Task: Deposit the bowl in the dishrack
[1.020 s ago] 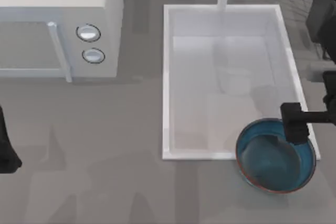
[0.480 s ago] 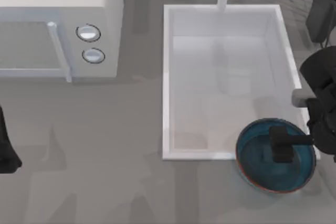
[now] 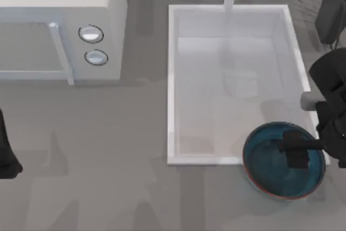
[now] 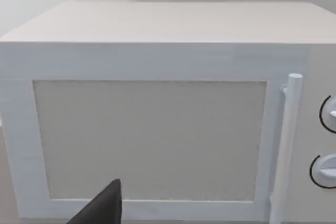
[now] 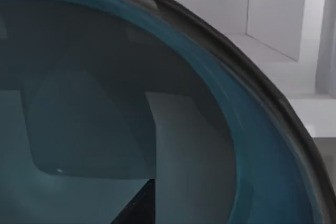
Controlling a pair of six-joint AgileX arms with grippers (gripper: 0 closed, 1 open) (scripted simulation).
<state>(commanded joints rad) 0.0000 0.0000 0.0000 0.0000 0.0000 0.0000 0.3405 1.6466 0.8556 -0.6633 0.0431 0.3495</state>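
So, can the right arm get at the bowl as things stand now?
Probably yes. The right claw is already over the bowl, inside its rim, and nothing lies between them. Whether it has a grip cannot be seen. The left claw is parked at the table's left edge.

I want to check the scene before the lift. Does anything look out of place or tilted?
Yes. The bowl sits on the near right corner of the sink basin, partly over the counter, not flat inside. The right gripper is above its inside. The left arm is parked at the left edge.

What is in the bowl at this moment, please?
Empty: the bowl's teal inside shows bare, with the right gripper over it.
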